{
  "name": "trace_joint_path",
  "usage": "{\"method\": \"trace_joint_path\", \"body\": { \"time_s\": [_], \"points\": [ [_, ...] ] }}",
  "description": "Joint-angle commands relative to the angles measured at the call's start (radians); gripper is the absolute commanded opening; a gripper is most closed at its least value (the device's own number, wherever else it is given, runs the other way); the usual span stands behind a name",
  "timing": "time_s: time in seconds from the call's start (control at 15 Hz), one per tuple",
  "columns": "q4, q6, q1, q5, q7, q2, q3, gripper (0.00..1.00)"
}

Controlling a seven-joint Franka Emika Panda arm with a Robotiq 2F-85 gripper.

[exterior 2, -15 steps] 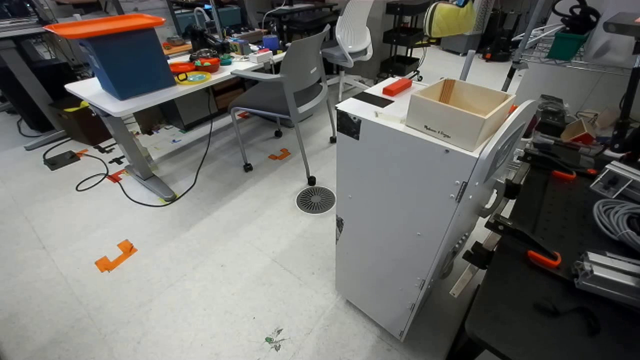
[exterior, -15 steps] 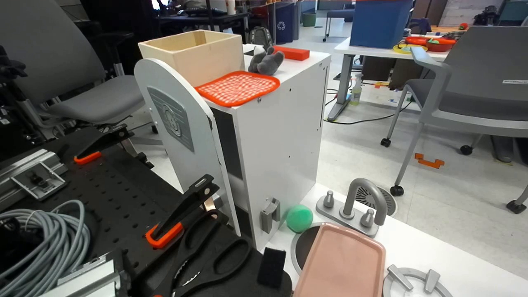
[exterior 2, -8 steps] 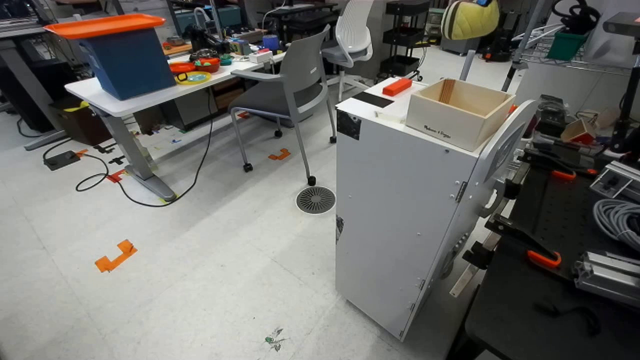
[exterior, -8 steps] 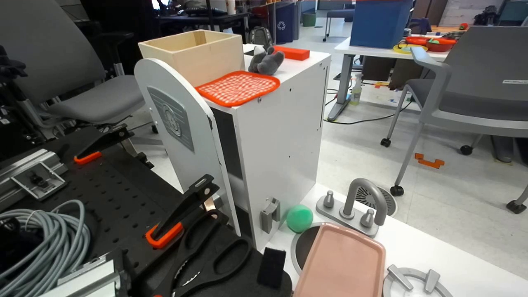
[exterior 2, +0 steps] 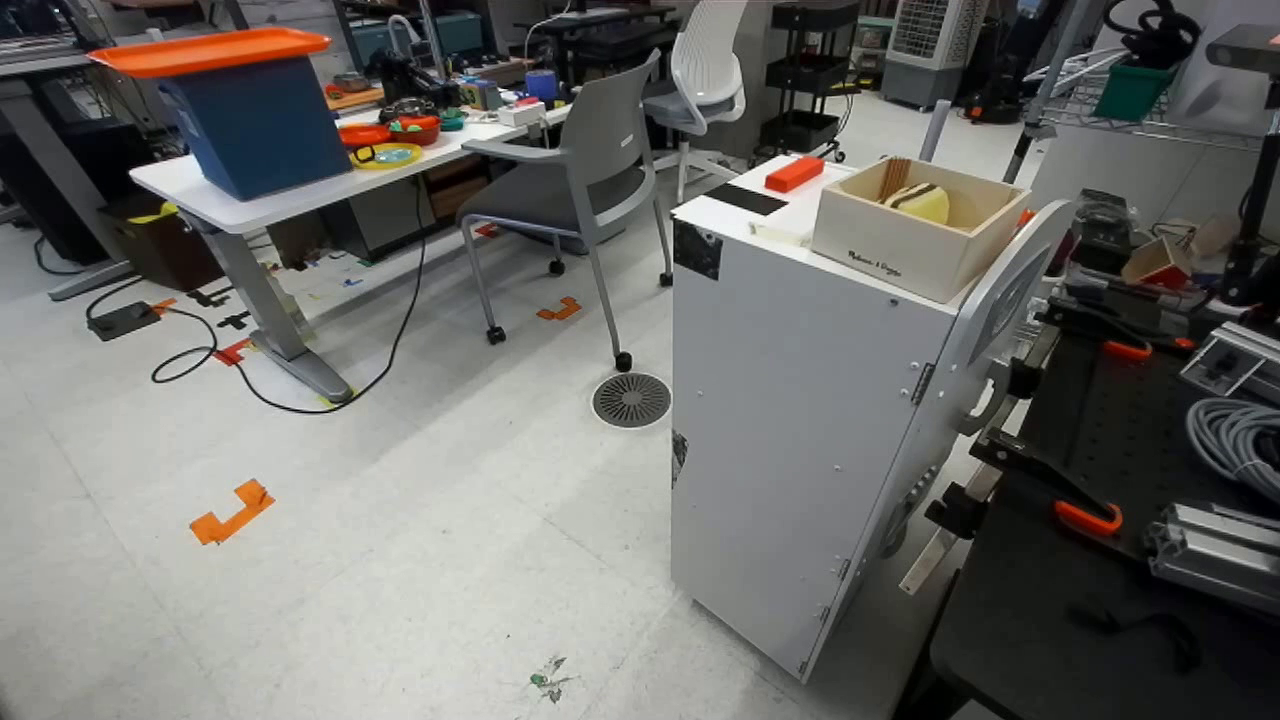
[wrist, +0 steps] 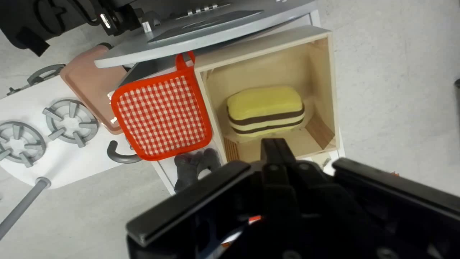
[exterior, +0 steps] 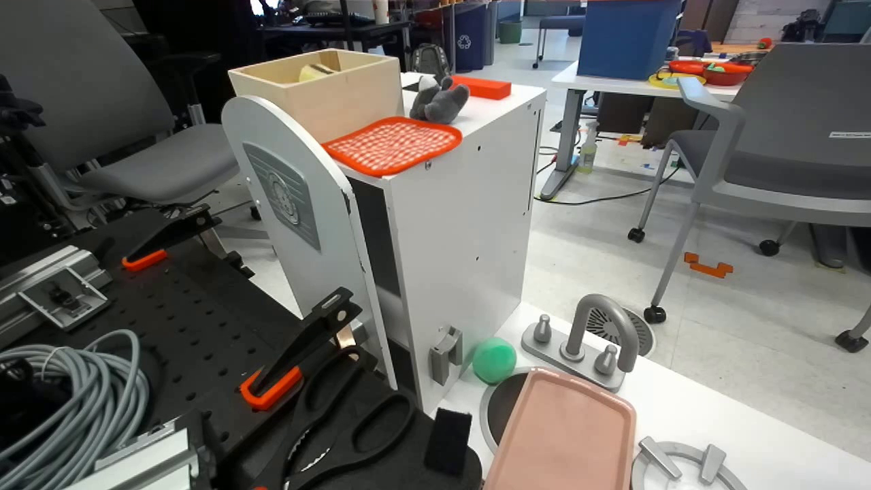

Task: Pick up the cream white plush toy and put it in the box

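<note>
In the wrist view the jaws are clenched together, fingertips (wrist: pixel 268 151) meeting, apart from the plush toy (wrist: pixel 265 104). In every view the yellow, brown-striped toy lies inside the wooden box (exterior 2: pixel 890 240), which stands on the tall white cabinet (exterior: pixel 486 111) beside a checked potholder (wrist: pixel 163 118).

The yellow oblong plush toy (wrist: pixel 265 102) carries two dark brown bands with a pale cream stripe between them. The pale tan rectangular wooden box (exterior 2: pixel 900 242) bears black lettering on an outer wall. The square fabric potholder (wrist: pixel 161 115) is checked red and white, bordered in plain orange-red. The tall white cabinet (exterior 2: pixel 790 430) shows black patches. The small grey plush animal (exterior: pixel 446 107) has a white patch. Single-coloured: pink rectangular tray (exterior: pixel 568 429), green round ball (exterior: pixel 495 361), red-orange oblong block (exterior 2: pixel 795 174). Two-fingered gripper (wrist: pixel 276 142): mainly black.
</note>
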Motion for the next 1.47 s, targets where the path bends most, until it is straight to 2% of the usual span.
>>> {"method": "trace_joint_path", "body": {
  "time_s": [0.0, 0.07, 0.73, 1.13, 1.2, 1.4],
  "points": [
    [-0.011, -0.021, -0.012, 0.012, -0.092, -0.021, -0.008, 0.26],
    [-0.012, -0.02, -0.013, 0.012, -0.109, -0.022, -0.009, 0.27],
    [-0.031, -0.092, 0.009, 0.043, -0.213, 0.001, -0.01, 0.98],
    [-0.057, -0.155, 0.023, 0.037, -0.275, 0.035, -0.002, 1.0],
    [-0.067, -0.123, 0.012, 0.018, -0.246, 0.029, 0.003, 1.0],
    [-0.068, -0.125, 0.015, 0.018, -0.255, 0.039, 0.003, 1.0]
  ]
}}
